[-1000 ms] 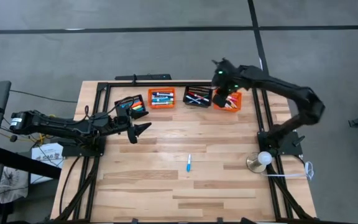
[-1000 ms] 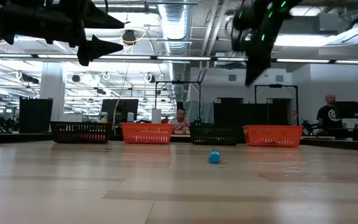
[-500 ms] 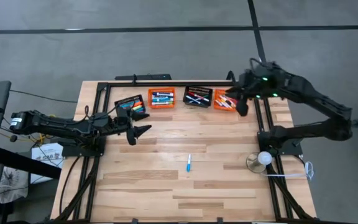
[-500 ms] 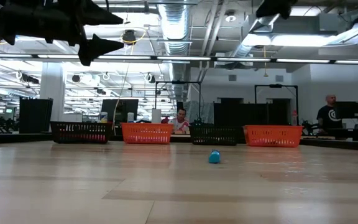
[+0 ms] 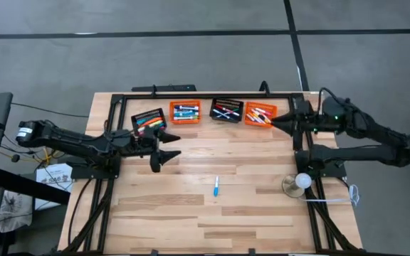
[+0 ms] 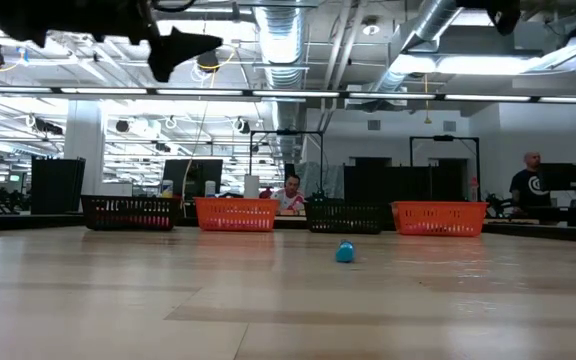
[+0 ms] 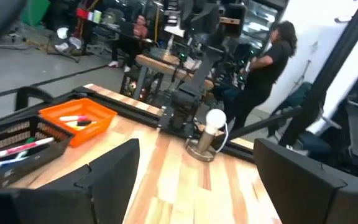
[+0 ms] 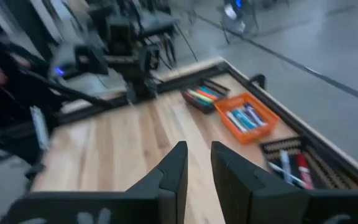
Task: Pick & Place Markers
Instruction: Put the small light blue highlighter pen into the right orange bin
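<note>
The right pincer (image 5: 274, 121) is pulling back from the orange basket (image 5: 260, 114) at the right end of the row and is now hanging beside the bench's (image 5: 248, 206) right frame rail, while the left pincer (image 5: 169, 146) is edging out past the black basket (image 5: 149, 119) at the left end. The left pincer is spread wide and released, holding nothing. The right pincer is nearly clenched, its fingers (image 8: 174, 171) leaving only a narrow gap with nothing between them. One blue marker (image 5: 216, 186) is lying alone on the bare wood near the middle of the bench, well apart from both pincers. Other markers (image 5: 226, 112) are lying in the four baskets lined up along the far edge. People are sitting and standing in the room behind.
</note>
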`<state>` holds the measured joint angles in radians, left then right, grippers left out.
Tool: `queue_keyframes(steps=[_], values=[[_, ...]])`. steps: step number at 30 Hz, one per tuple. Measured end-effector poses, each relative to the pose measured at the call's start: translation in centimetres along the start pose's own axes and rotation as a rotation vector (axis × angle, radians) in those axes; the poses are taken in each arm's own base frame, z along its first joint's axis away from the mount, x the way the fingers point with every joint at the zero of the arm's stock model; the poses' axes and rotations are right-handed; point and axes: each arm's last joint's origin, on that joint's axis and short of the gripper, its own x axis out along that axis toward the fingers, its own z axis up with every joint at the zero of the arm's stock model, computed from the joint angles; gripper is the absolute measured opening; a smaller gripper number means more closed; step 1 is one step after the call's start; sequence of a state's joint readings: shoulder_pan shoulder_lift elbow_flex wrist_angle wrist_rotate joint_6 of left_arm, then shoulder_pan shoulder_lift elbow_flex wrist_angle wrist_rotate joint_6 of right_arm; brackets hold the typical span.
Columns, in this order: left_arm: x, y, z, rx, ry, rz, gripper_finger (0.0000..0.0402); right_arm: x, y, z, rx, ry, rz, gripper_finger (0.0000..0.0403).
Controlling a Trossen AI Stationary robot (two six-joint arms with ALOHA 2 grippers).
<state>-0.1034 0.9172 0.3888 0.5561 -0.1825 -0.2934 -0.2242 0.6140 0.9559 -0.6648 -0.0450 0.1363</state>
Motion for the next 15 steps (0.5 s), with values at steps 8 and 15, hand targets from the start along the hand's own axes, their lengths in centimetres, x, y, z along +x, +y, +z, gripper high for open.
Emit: queue_keyframes(steps=[8, 15], values=[[4.7, -1.6, -0.7, 0.023, 0.108, -0.004, 0.0315, 0.0, 0.1, -4.5, 0.050, -0.196, 0.106, 0.0063], [8.7, -4.1, -2.0, 0.037, 0.184, -0.047, 0.0315, -0.2, -0.1, -6.7, 0.104, -0.256, 0.153, 0.0063]])
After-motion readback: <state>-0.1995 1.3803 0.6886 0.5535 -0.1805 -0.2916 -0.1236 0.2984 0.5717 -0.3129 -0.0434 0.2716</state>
